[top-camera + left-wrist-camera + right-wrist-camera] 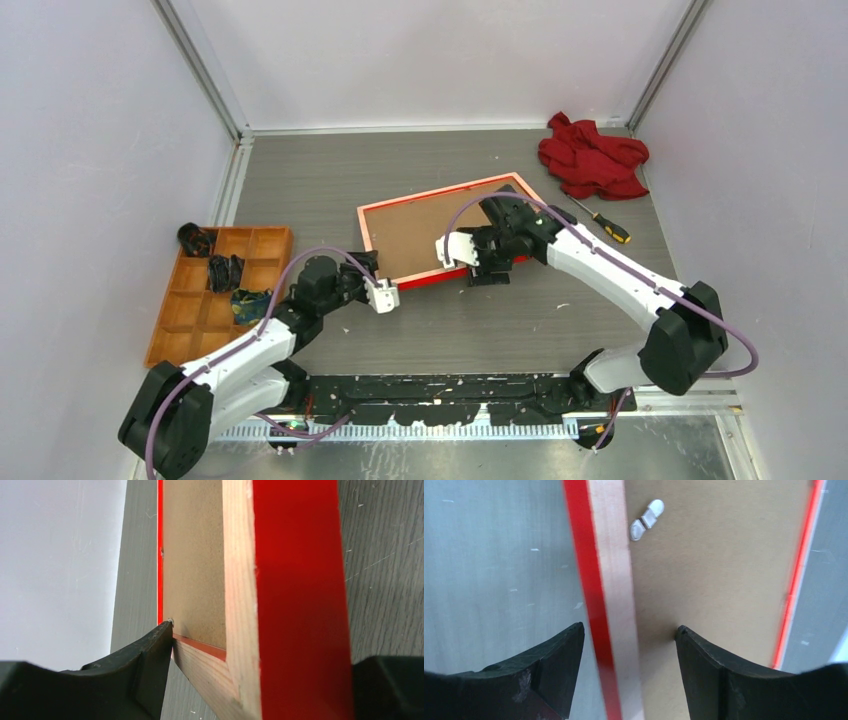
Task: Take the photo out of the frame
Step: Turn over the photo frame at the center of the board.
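Frame (425,279) – one, one backing board (420,235) inside; right jaws apart astride rail; left jaws: grip unclear.

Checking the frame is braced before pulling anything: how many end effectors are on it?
2. The left end effector clamps the frame's near-left corner; the right end effector straddles its near rail, open, not gripping.

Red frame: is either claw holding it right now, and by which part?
The left claw pinches the frame by its near-left corner rail; the right claw only straddles the near rail, open.
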Controlling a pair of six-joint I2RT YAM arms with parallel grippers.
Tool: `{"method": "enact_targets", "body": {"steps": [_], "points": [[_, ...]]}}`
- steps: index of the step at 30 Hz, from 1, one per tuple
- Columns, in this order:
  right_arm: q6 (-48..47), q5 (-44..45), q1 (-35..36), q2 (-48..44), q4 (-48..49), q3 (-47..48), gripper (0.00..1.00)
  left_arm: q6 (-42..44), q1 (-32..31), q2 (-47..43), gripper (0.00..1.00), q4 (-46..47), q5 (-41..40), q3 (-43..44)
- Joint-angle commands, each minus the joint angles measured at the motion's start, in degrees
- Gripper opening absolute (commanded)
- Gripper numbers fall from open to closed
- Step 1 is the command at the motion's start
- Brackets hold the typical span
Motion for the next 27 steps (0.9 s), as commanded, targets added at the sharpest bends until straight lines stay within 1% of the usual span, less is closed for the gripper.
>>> {"method": "enact_targets", "body": {"steps": [1, 7, 10, 12, 13, 15, 18, 20, 22, 23, 25, 27], "points": [[-1.01, 12.35, 1.49, -3.22, 19.06, -8.07, 0.72, -3.6, 0.05, -0.11, 0.21, -0.13, 0.81, 5.27], [-3.61, 23.24, 3.86, -5.08, 38.98, -18.7, 0.73, -3.52, 0.12, 0.22, 0.21, -4.85, 1.86, 7.63], [-4.99, 27.28, 5.05, -5.06, 44.44, -20.87, 0.71, -3.56, 0.12, 0.21, 0.21, -5.48, 2.04, 7.64], [-5.84, 28.66, 5.76, -5.41, 45.55, -21.32, 0.68, -3.53, 0.12, 0.21, 0.21, -5.48, 2.04, 7.53], [-6.41, 29.22, 6.12, -5.59, 44.89, -20.99, 0.65, -3.5, 0.12, 0.28, 0.22, -5.48, 2.06, 7.44], [-7.77, 29.55, 7.05, -5.75, 41.22, -20.03, 0.64, -3.57, 0.12, 0.3, 0.23, -5.36, 1.93, 7.52], [-8.61, 31.27, 8.35, -5.22, 39.24, -19.3, 0.6, -3.96, 0.12, 0.3, 0.26, -4.89, 1.93, 7.73], [-9.01, 32.4, 8.85, -4.93, 39.19, -19.25, 0.56, -4.28, 0.12, 0.36, 0.34, -4.78, 1.74, 7.87], [-9.81, 32.85, 9.04, -5.28, 38.54, -19.25, 0.54, -4.27, 0.12, 0.47, 0.47, -4.78, 1.53, 7.96], [-10.07, 32.96, 9.14, -5.52, 38.1, -19.09, 0.54, -4.29, 0.18, 0.47, 0.55, -4.85, 1.33, 7.96], [-9.92, 32.62, 9.4, -6.19, 34.56, -17.92, 0.5, -4.16, 0.25, 0.49, 0.68, -5.41, 1.06, 8.17], [-8.86, 32.11, 9.61, -6.62, 31.02, -15.97, 0.44, -4.1, 0.29, 0.47, 0.76, -6.85, 1.17, 8.64]]}}
